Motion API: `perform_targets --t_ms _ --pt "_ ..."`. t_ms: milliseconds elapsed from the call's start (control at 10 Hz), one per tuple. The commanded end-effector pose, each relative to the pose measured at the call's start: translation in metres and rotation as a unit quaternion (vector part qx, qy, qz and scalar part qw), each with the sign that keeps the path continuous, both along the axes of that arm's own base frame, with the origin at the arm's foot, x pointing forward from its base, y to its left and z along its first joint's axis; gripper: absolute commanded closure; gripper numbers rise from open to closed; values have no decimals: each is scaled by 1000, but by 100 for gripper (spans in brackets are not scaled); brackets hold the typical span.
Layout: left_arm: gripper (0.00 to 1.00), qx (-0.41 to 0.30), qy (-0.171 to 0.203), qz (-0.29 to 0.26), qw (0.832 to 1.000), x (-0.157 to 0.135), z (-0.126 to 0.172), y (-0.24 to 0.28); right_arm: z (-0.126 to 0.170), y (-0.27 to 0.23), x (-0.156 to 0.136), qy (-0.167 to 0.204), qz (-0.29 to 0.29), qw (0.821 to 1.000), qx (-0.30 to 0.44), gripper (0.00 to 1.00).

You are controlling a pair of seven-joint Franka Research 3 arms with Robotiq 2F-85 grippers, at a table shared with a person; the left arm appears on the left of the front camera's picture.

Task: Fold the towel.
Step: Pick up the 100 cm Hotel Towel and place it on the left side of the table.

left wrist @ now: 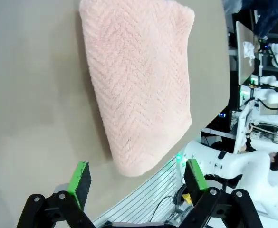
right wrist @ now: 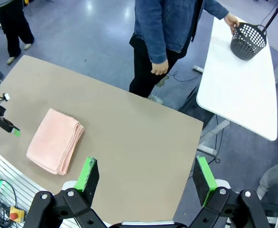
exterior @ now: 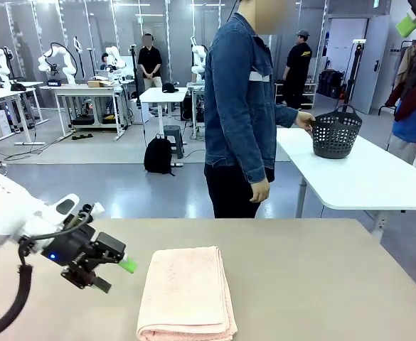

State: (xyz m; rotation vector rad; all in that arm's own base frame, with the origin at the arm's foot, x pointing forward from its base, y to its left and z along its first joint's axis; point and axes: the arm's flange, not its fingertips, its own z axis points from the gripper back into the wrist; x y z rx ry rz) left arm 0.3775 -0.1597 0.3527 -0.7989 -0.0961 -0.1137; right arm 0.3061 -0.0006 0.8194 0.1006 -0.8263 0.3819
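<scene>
1. Front view: the towel lies folded into a narrow stack on the tan table, near the robot's edge and a little left of the middle. The left gripper hangs just left of the towel, above the table, its jaws spread and empty. At the far side a person in a denim jacket has a hand on a dark basket, which stands on a white table to the right.
2. Left wrist view: the left gripper shows 2 green pads wide apart with nothing between them. The towel lies beyond them, apart from both, one end reaching the table edge.
3. Right wrist view: the right gripper is high above the table, fully open and empty. The towel lies far below near the table's left end, and the basket stands on the white table.
</scene>
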Motion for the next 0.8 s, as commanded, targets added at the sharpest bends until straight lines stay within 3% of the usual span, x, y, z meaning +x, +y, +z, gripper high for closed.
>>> perform_targets --t_ms 0,200,700 --pt "0 -16 -18 -2 1000 18 -17 -13 1 0 0 2 0 1000 2 0" --pt "0 -24 0 -7 1000 22 -36 -27 1 0 0 2 0 1000 2 0" --pt "0 -38 -10 41 998 33 -69 -43 1 0 0 2 0 1000 2 0"
